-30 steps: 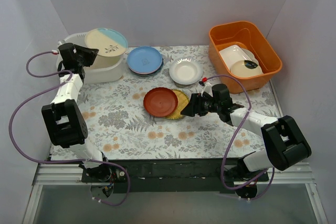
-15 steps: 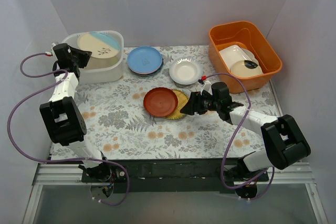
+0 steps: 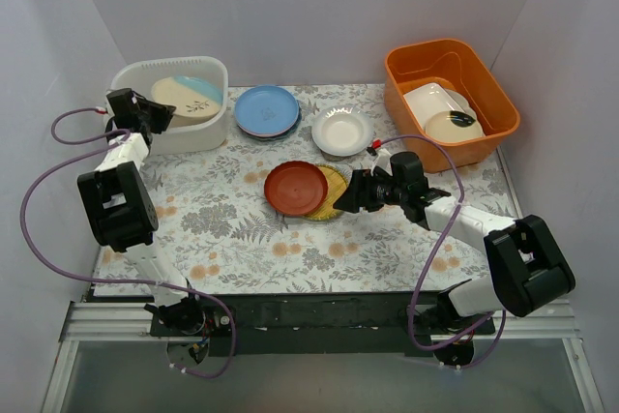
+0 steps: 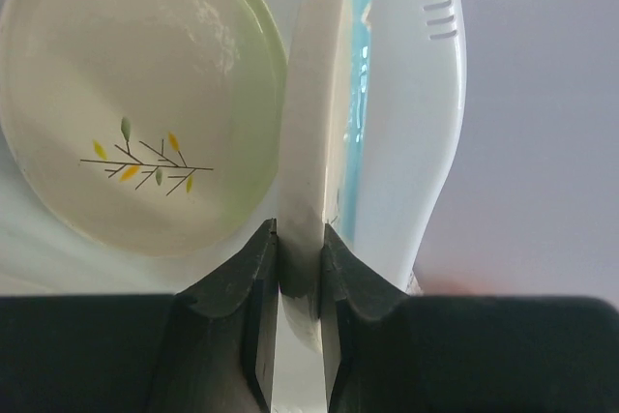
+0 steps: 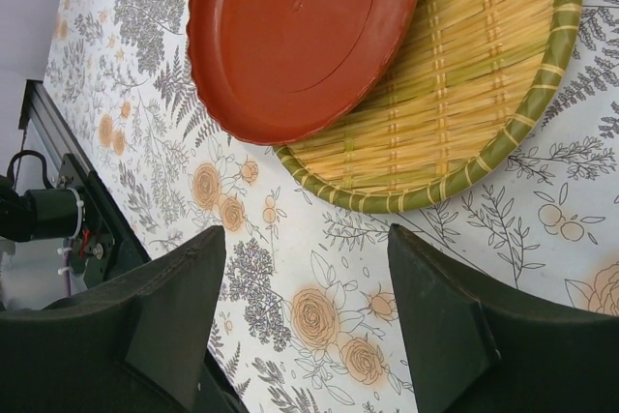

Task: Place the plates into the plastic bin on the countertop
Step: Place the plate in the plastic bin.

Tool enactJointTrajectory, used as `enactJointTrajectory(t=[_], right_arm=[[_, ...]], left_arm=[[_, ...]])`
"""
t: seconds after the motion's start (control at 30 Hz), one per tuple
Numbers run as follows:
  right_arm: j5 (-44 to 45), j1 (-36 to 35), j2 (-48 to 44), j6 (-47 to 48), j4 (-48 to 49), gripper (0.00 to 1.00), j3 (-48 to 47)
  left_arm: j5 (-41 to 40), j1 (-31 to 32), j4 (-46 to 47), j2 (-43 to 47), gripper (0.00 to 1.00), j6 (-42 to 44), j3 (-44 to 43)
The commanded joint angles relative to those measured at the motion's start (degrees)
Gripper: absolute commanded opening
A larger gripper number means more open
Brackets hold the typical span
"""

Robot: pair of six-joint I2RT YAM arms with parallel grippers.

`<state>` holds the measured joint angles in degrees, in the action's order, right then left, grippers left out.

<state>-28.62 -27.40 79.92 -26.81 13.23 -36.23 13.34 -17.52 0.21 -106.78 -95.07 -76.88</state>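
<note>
Lowered: two-tone plate (image 3: pixel 186 99) now inside plastic bin (image 3: pixel 219 72), countertop's (image 3: pixel 242 239) far-left corner, rim pinched by left gripper (image 4: pixel 298 239). Right gripper (image 5: pixel 305 239) jaws wide. Red plate (image 3: pixel 295 188) part-covers yellow plate (image 3: pixel 336 184); at least five plates counted outside.

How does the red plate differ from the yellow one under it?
The red plate is smooth and plain; the yellow plate looks woven, with a green rim. The red plate rests partly on the yellow plate, which lies on the countertop. Both are round.
</note>
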Motion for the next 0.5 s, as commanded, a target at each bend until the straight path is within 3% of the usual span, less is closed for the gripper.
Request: enactJointTrajectory(t=[0.0,0.47], right_arm=[[0.0,-0.2,-1.6,0.4,0.3,0.75,-1.7],[-2.2,-0.2,-0.2,1.8,0.9,0.78,-3.7]], left_arm=[[4.1,0.0,5.5,1.1,0.0,-0.7,-3.0],[4.3,0.2,-1.8,-1.4,0.0,2.9,-6.4]])
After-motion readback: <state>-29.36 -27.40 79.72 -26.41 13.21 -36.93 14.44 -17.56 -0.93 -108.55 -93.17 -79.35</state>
